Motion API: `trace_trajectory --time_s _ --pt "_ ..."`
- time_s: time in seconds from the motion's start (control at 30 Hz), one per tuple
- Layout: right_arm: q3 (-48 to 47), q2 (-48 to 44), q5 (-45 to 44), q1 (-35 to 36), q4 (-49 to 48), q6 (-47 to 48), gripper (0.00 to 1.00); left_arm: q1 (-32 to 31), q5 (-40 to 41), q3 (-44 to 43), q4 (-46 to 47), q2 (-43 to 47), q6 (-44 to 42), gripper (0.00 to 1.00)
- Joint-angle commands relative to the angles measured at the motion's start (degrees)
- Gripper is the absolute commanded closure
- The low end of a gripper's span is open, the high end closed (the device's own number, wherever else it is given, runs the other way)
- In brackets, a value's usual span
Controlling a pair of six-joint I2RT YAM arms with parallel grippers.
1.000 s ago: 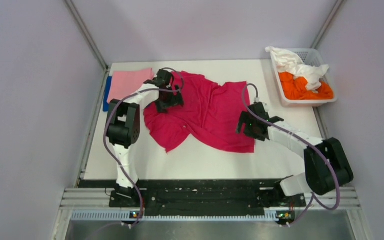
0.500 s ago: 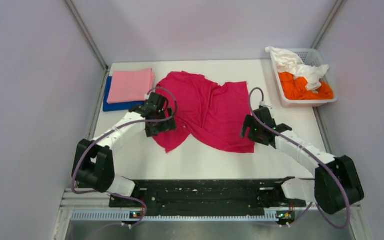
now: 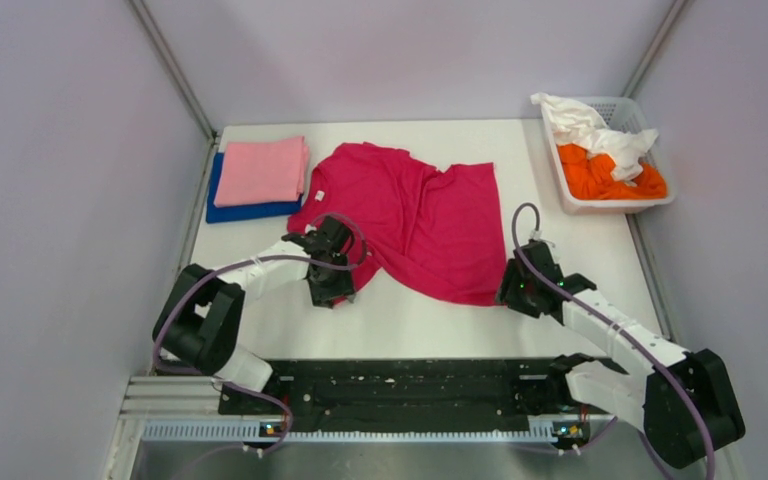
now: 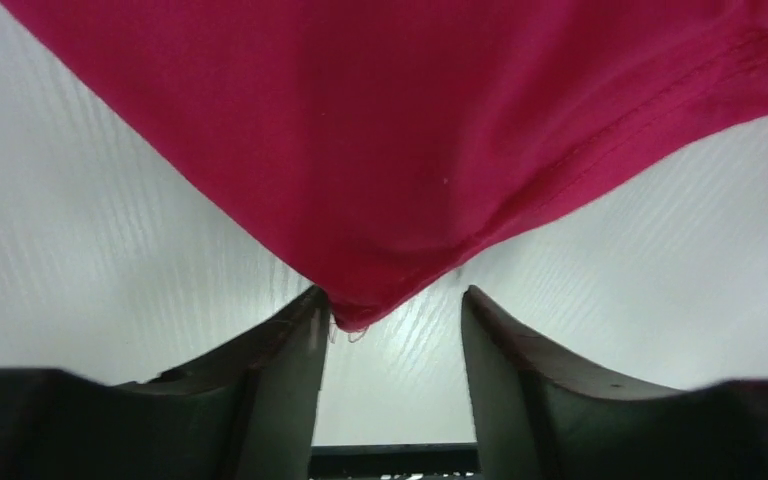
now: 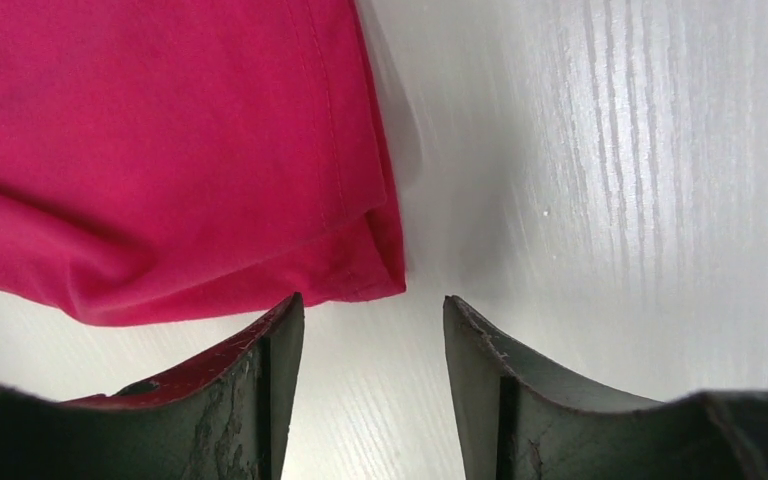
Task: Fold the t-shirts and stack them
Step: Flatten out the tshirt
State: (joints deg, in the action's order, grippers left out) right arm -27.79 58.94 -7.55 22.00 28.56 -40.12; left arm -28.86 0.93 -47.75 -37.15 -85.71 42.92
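The magenta-red t-shirt (image 3: 415,215) lies crumpled and spread across the middle of the table. My left gripper (image 3: 332,290) is open at its near left corner; in the left wrist view that corner (image 4: 360,310) lies between the open fingertips (image 4: 392,300). My right gripper (image 3: 516,296) is open at the shirt's near right corner (image 5: 380,270), which lies flat just ahead of the open gripper (image 5: 372,305). A folded light pink t-shirt (image 3: 260,170) lies on a folded royal blue one (image 3: 250,211) at the far left. The orange (image 3: 610,175) and white (image 3: 590,125) t-shirts sit in the basket.
The white slotted basket (image 3: 615,204) stands at the far right of the white table (image 3: 430,325). Grey enclosure walls stand close on both sides. The black rail with the arm bases runs along the near edge.
Both grippers have moved toward the near edge, from over the shirt's sides to its two near corners. The shirt's upper left part, with the neckline, now shows uncovered.
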Motion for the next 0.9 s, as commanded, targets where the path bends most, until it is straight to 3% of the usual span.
trace_trajectory --time_s 0.0,0.07,0.13,0.17,0.33,0.4,0.47,0.63,0.77,0.87 --pt "0.77 -0.07 2.91 -0.32 -2.15 -0.25 0.48 -0.23 1.24 -1.01 1.91 -2.76 1.06 0.5" --pt "1.84 0.2 3.13 -0.33 -3.67 -0.48 0.48 -0.25 0.82 -0.49 2.63 -2.82 1.03 0.63" --pt "2.52 1.15 3.03 -0.38 -5.89 -0.49 0.49 -0.3 1.72 0.14 2.59 -2.48 1.22 0.92" --pt "2.54 1.83 2.91 -0.34 -6.91 -0.42 0.5 -0.29 2.43 0.22 2.2 -2.17 1.5 1.0" --pt "1.72 6.67 3.24 0.1 -12.02 -0.9 0.6 -0.31 4.64 0.55 0.44 0.62 1.52 1.0" --pt "1.37 7.81 2.26 0.79 -11.89 -1.36 0.72 -0.31 5.56 0.86 -0.31 2.25 1.79 1.0" --pt "1.72 7.74 1.34 0.96 -11.37 -2.11 0.99 -0.31 7.21 0.79 -1.81 4.06 2.35 1.0" --pt "-2.45 -3.22 -4.14 0.98 -2.24 -0.69 1.0 -0.21 14.76 -4.39 -10.58 14.23 2.22 1.0" --pt "-13.83 -14.88 -8.68 0.96 6.68 3.08 1.0 -0.16 23.25 -13.7 -15.28 26.04 -0.07 1.0" --pt "-23.34 -19.08 -9.21 1.02 8.86 5.28 1.0 -0.11 29.33 -22.75 -13.31 33.66 -4.17 1.0"
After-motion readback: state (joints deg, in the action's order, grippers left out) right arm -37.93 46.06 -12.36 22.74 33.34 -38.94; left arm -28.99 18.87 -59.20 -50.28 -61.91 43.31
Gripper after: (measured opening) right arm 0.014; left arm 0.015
